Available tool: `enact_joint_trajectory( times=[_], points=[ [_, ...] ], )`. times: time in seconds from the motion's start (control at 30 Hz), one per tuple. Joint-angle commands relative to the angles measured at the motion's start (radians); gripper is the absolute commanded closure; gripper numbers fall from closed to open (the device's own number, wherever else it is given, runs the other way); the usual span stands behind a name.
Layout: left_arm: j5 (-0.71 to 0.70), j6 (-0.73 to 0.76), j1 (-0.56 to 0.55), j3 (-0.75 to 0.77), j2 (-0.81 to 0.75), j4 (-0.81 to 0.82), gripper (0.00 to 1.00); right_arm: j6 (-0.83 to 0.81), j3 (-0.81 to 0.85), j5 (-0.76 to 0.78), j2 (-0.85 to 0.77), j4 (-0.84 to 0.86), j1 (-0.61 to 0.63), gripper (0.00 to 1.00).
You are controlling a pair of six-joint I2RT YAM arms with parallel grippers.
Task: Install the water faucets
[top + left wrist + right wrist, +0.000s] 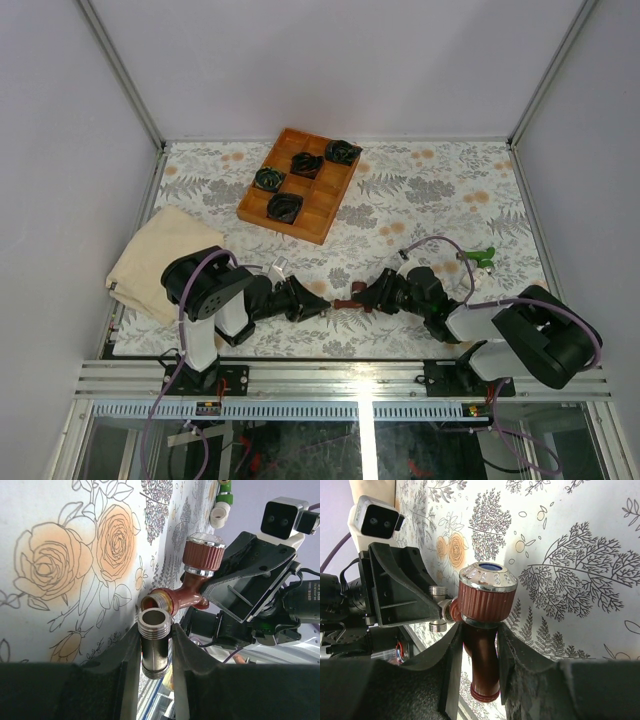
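Floral table [420, 200], lower centre: left tool [155, 630] pinches silvery threaded fitting [154, 647] beside port of red-brown faucet [485, 600] pinched by right tool [479, 640], apparently unjoined; green faucet [484, 256], right side, awaits installation

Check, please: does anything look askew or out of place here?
Yes. The silvery threaded fitting in the left hand stands crosswise to the inlet of the red-brown faucet in the right hand; their threads seem misaligned.
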Motion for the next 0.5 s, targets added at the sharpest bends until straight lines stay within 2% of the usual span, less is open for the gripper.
enact_joint_trajectory(
  times=[0.0,0.47],
  points=[
    [0.006,-0.007,-0.020,0.041,0.013,0.110,1.00,0.002,0.011,-0.072,0.057,0.045,0.018,0.73],
    [0.015,-0.009,-0.018,0.052,0.026,0.116,1.00,0.048,0.023,-0.107,0.184,0.196,0.017,0.60]
  ],
)
